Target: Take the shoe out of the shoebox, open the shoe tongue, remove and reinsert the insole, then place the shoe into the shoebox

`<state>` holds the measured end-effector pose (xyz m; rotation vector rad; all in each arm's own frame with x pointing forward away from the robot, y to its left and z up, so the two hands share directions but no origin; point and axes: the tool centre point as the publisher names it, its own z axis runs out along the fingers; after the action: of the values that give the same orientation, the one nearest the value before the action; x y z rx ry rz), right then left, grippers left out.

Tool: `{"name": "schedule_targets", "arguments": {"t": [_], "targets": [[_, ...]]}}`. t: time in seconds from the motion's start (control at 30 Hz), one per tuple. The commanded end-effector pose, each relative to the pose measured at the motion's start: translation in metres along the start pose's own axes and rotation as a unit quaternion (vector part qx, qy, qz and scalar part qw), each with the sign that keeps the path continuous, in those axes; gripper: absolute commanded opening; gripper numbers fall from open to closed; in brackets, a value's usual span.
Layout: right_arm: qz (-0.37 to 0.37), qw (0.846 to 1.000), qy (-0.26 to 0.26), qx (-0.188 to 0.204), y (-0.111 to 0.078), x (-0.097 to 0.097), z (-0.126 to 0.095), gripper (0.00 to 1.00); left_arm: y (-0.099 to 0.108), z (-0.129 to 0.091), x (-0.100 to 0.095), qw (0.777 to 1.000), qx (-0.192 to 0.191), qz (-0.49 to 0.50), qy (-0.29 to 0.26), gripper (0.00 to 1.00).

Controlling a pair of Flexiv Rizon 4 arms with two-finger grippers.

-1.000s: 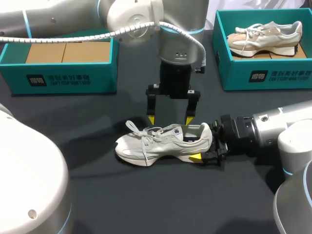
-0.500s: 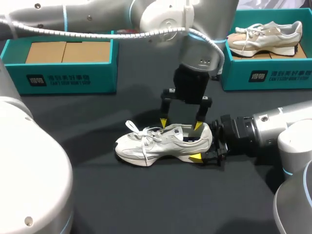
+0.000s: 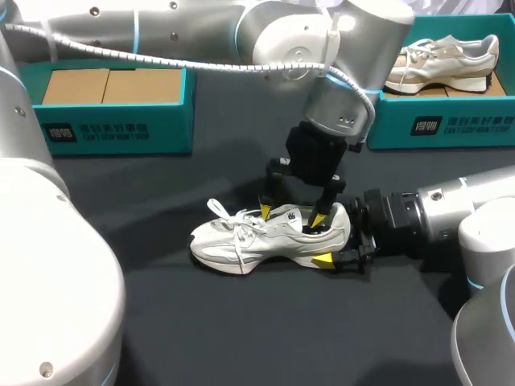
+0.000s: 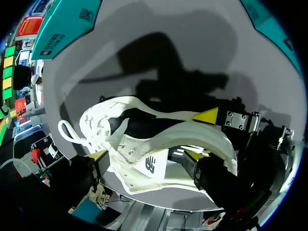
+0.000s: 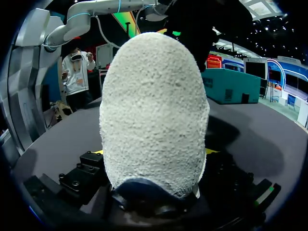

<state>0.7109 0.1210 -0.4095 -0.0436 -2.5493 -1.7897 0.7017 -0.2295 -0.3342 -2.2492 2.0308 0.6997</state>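
Note:
A white sneaker (image 3: 257, 237) stands upright on the dark table, toe to the left. My right gripper (image 3: 332, 241) is shut on its heel (image 5: 154, 110) from the right, one yellow tip on each side. My left gripper (image 3: 292, 215) hangs tilted over the shoe's mouth, open. One of its tips is down inside the collar near the heel, the other by the far side of the tongue. In the left wrist view the tongue (image 4: 144, 163) lies between its fingers (image 4: 98, 155), not pinched. The insole can be seen inside the shoe.
A teal shoebox (image 3: 121, 129) with cardboard inside stands at the back left. A second teal shoebox (image 3: 434, 125) at the back right holds another pale sneaker (image 3: 442, 60). Bare table lies in front of the shoe.
My left gripper has moved right and come down from above the laces into the shoe's mouth, tilting as it went. The shoe and the right gripper have stayed put.

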Motion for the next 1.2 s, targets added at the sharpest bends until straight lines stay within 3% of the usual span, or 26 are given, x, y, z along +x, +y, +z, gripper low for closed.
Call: {"name": "schedule_targets", "arguments": {"t": [0.03, 0.5, 0.67, 1.0, 1.2], "targets": [[0.001, 1.000, -0.001, 0.002, -0.001, 0.000, 0.001, 0.00, 0.001, 0.003, 0.003, 1.000, -0.004, -0.001, -0.017, 1.00], [0.001, 1.000, -0.001, 0.002, -0.001, 0.000, 0.001, 0.00, 0.006, 0.008, -0.014, 0.997, -0.004, -0.028, -0.071, 1.00], [0.001, 1.000, -0.001, 0.002, -0.001, 0.000, 0.001, 0.00, 0.004, 0.008, -0.022, 0.997, -0.007, -0.030, -0.075, 0.90], [0.001, 1.000, -0.001, 0.002, -0.001, 0.000, 0.001, 0.00, 0.005, 0.001, -0.033, 0.997, -0.010, -0.031, -0.067, 0.51], [0.001, 1.000, -0.001, 0.002, -0.001, 0.000, 0.001, 0.00, 0.009, -0.004, -0.038, 0.997, 0.004, -0.024, -0.068, 0.46]]}}
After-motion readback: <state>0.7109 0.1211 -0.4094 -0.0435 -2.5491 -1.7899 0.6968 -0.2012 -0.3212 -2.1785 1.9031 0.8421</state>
